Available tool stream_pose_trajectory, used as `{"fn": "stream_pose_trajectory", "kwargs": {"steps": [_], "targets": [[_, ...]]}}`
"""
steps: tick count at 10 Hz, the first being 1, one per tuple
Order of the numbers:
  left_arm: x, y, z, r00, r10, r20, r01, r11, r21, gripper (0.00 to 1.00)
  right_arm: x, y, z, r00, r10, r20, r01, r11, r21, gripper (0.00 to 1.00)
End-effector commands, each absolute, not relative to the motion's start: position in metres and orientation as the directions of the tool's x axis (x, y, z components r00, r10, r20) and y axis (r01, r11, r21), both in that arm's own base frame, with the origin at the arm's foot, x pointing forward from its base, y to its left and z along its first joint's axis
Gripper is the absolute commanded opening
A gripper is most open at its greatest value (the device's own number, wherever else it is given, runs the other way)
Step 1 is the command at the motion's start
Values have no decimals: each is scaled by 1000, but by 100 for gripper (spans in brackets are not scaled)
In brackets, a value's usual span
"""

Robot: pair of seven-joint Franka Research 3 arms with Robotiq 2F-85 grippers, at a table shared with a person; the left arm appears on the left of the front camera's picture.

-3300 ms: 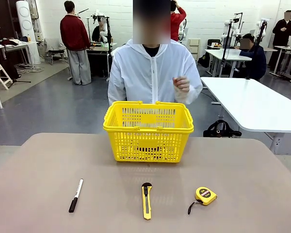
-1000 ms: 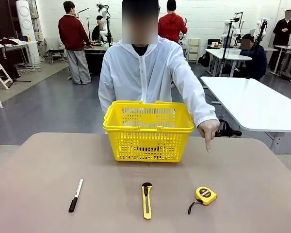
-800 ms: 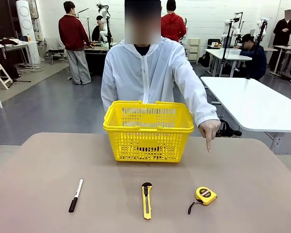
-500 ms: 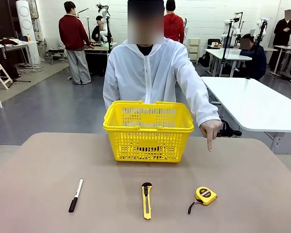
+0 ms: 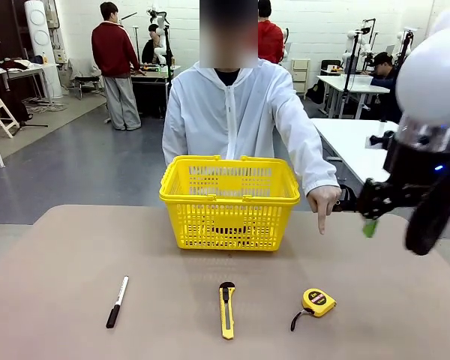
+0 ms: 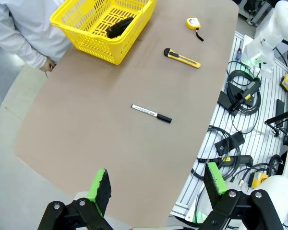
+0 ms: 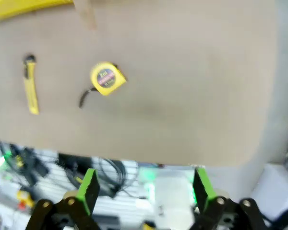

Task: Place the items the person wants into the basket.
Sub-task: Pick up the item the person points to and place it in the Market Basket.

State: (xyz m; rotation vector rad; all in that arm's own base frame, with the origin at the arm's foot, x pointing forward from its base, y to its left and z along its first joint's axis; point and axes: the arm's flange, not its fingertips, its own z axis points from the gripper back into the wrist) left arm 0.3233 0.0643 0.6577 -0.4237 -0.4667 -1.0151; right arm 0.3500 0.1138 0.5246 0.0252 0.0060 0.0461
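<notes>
Tape measure point(image 5: 318, 301): lies on the table point(image 5: 75, 255) right of the knife point(image 5: 226, 307), nearside of the person's pointing hand point(image 5: 322, 201), well apart from the right gripper point(image 7: 145, 182) hovering open-jawed above; left gripper point(image 6: 156, 177), also agape, is farther.

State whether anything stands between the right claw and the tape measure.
Nothing visible does. The right claw, open, looks down at the tape measure across bare table; the person's pointing hand is beyond it, nearer the basket.

Tape measure point(image 7: 107, 79) face: blurred print, possibly "2m". Marker point(image 6: 151, 113) barrel print too small to read.
</notes>
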Motion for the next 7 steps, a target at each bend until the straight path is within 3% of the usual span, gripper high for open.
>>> {"fn": "stream_pose_trajectory", "kwargs": {"steps": [1,7], "targets": [[323,67,658,426,-701,572,889,440,-123,100,368,129,499,998,3,67,-10,993,115,100],[323,67,658,426,-701,572,889,440,-123,100,383,132,480,999,8,47,-13,995,102,100]]}}
